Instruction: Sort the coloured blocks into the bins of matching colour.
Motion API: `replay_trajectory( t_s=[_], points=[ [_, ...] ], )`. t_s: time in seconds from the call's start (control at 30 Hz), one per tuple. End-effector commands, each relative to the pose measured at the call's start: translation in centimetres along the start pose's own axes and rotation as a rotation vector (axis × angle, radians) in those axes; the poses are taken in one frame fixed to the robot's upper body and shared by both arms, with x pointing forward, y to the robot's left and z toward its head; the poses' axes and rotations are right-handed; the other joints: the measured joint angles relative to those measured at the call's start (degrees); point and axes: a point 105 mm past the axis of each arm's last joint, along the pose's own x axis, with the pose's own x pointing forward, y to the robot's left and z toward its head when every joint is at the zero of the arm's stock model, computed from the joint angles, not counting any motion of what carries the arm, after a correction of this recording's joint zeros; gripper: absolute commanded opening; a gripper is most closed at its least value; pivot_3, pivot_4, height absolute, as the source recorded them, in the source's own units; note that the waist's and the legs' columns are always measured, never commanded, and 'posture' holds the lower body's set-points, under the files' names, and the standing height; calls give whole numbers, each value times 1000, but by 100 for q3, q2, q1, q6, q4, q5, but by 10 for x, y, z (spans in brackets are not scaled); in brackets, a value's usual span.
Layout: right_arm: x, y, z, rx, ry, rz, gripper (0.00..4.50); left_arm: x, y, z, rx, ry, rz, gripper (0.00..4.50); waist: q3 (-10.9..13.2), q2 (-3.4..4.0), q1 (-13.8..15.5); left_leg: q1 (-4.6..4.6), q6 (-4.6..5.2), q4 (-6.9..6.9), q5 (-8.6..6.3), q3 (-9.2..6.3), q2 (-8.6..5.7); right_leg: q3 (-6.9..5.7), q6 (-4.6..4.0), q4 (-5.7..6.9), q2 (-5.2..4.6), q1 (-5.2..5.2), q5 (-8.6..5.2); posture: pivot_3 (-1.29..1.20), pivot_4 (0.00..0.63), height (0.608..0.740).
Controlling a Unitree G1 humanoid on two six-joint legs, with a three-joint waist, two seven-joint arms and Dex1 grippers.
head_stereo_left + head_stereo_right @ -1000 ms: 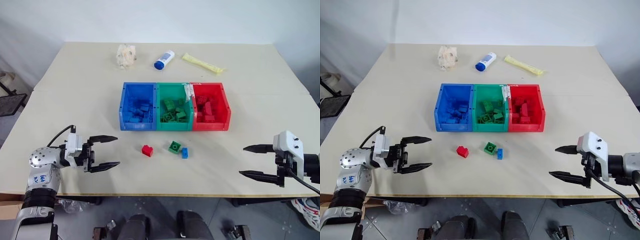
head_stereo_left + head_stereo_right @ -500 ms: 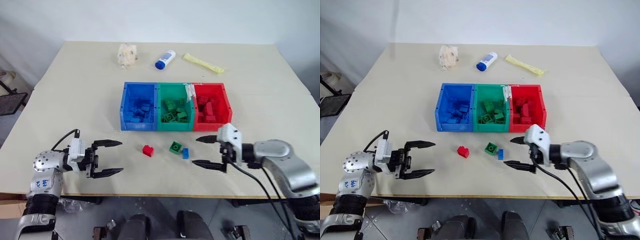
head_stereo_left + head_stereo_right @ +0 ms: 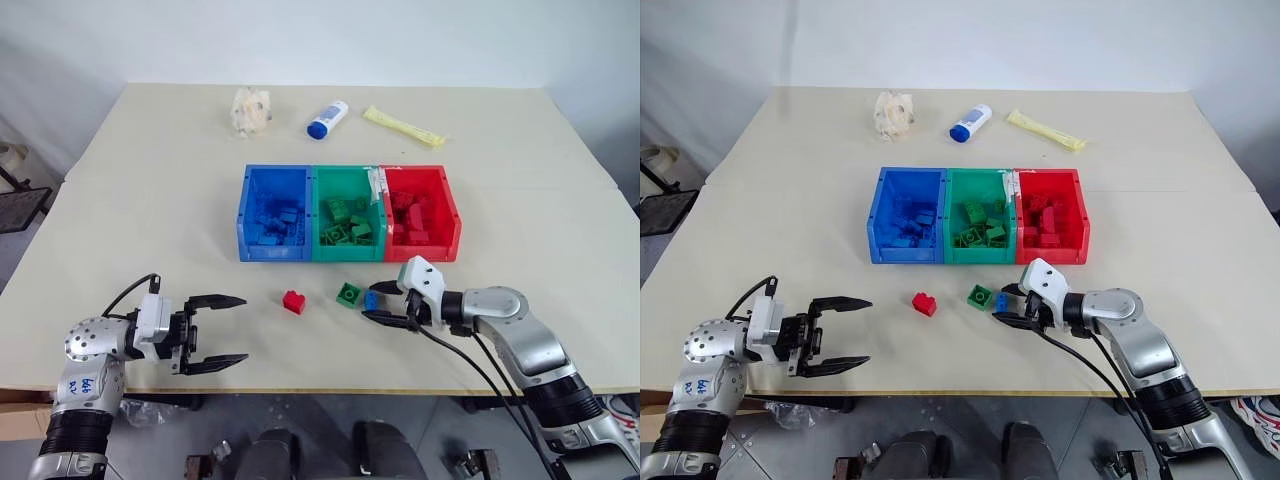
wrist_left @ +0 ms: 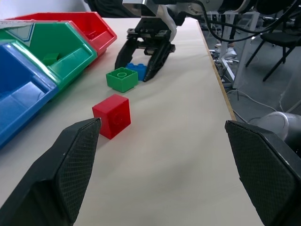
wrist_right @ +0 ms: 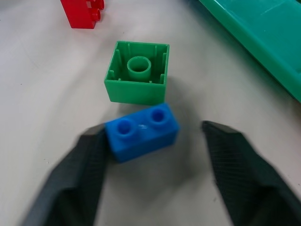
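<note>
Three loose blocks lie on the table in front of the bins: a red block, a green block lying hollow side up, and a small blue block touching it. My right gripper straddles the blue block; one finger touches it and the other stands a little apart, so the jaws are still open. My left gripper hangs wide open and empty near the table's front left, well apart from the red block. The blue bin, green bin and red bin stand in a row, each holding several blocks.
At the back of the table lie a crumpled wrapper, a blue-capped white bottle and a yellow packet. Both grippers are over the table top, in from its front edge.
My right gripper swung in from the table's right edge to the blue block and narrowed its fingers around it. The left gripper stayed almost where it was, still open.
</note>
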Motion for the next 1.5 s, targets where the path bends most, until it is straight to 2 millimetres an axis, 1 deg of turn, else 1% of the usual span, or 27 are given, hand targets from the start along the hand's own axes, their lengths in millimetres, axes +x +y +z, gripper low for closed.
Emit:
replay_trajectory(
  t_s=[0.03,0.07,0.13,0.17,0.23,0.33,0.43,0.63,0.7,0.77,0.8,0.83,0.9,0.93,1.0,1.07,1.1,1.17,1.27,1.3,1.43,1.47,1.5],
  points=[
    [-3,7,13,-16,-39,31,1600,-1,2,9,40,-26,11,4500,0,0,2,0,0,0,0,0,0,0,0,0,0,0,0,0,150,740],
    [-5,8,17,-24,-49,34,1511,-1,3,9,41,-26,12,4500,0,0,3,-1,0,0,0,0,0,0,0,-1,0,0,0,0,150,740],
    [-8,8,28,-41,-72,44,1511,-1,4,9,41,-25,12,4500,0,0,3,-2,0,0,0,0,0,1,0,-1,0,0,0,0,150,740],
    [-10,7,38,-54,-92,48,1511,-1,4,9,41,-25,12,4500,0,0,4,-2,0,0,0,0,-1,0,0,-2,0,0,0,0,150,740],
    [-10,3,63,-84,-155,50,1511,-1,7,8,41,-25,12,4500,1,1,1,-2,0,0,0,0,0,1,0,-3,0,0,0,0,150,740],
    [-2,-5,92,-133,-211,49,1511,1,9,7,41,-27,7,4500,1,2,-20,-3,-1,0,1,1,1,1,0,-2,0,-2,0,0,150,740],
    [18,-10,116,-174,-267,61,1511,6,12,7,44,-34,-5,4500,1,1,-62,-1,-3,-4,1,0,2,-1,-1,1,2,-5,0,0,150,740],
    [67,-31,152,-241,-367,15,1511,15,20,9,66,-55,-23,4500,1,1,-147,-7,-2,-1,2,0,-6,-9,-1,38,3,-14,0,0,150,740],
    [83,-45,164,-228,-393,-72,1511,15,21,9,70,-57,-24,4500,1,2,-177,-7,-2,1,2,3,-9,-12,-1,55,2,-23,1,0,150,740],
    [94,-55,165,-221,-380,-124,2228,15,22,8,71,-57,-23,4500,1,1,-208,-7,-4,0,2,1,-5,-20,-1,65,3,-29,1,0,150,740],
    [97,-57,164,-213,-378,-133,2474,15,22,8,72,-57,-23,4500,1,1,-213,-7,-5,-1,3,1,-5,-22,-2,69,2,-33,1,0,150,740],
    [98,-60,163,-203,-382,-144,2839,15,23,8,73,-57,-23,4500,1,2,-213,-7,-5,-1,3,-1,-5,-25,-3,74,2,-33,1,0,150,740],
    [93,-56,159,-195,-411,-123,3447,14,24,9,77,-56,-18,4500,1,2,-210,-7,-4,0,2,-9,-7,-32,-10,83,0,-32,6,0,150,740],
    [90,-54,157,-192,-420,-111,3837,14,24,9,78,-55,-17,4500,1,2,-211,-7,-4,0,2,-11,-9,-33,-13,83,-2,-32,7,0,150,740],
    [80,-44,149,-194,-421,-44,4479,14,25,8,79,-54,-16,4500,1,2,-204,-8,-3,1,1,-11,-10,-34,-14,85,-3,-32,8,0,150,740],
    [70,-37,141,-202,-409,-5,4479,13,25,8,78,-53,-16,4500,1,2,-190,-11,-2,1,1,-13,-10,-36,-14,82,-4,-33,8,0,150,740],
    [54,-30,133,-203,-393,40,4479,13,26,8,77,-53,-18,4500,1,2,-181,-12,-2,2,1,-13,-10,-35,-14,80,-4,-33,8,0,150,740],
    [29,-18,119,-198,-355,119,4479,13,26,7,74,-53,-20,4500,1,2,-127,-19,-2,5,1,-19,-8,-39,-14,69,-4,-32,8,0,150,740],
    [-1,-9,104,-176,-287,171,4479,13,26,7,70,-54,-24,4500,1,1,-118,-23,-2,6,1,-19,-8,-38,-14,48,-4,-23,8,0,150,740],
    [-8,-5,101,-167,-268,192,4479,13,26,7,69,-54,-25,4500,1,1,-116,-22,-2,6,1,-17,-7,-38,-14,44,-4,-19,8,0,150,740],
    [-44,1,78,-107,-173,202,4479,11,26,4,60,-48,-30,4500,1,1,-121,-20,-6,1,3,-12,7,-37,-14,3,3,-14,8,0,150,740],
    [-49,2,74,-95,-155,203,4479,11,26,3,58,-47,-31,4500,2,1,-118,-20,-6,-1,3,-12,7,-37,-14,2,3,-14,8,0,150,740],
    [-59,3,64,-79,-110,199,4479,10,26,3,57,-46,-32,4500,2,1,-115,-19,-6,-1,3,-12,7,-37,-14,1,2,-14,8,0,150,740]
  ],
)
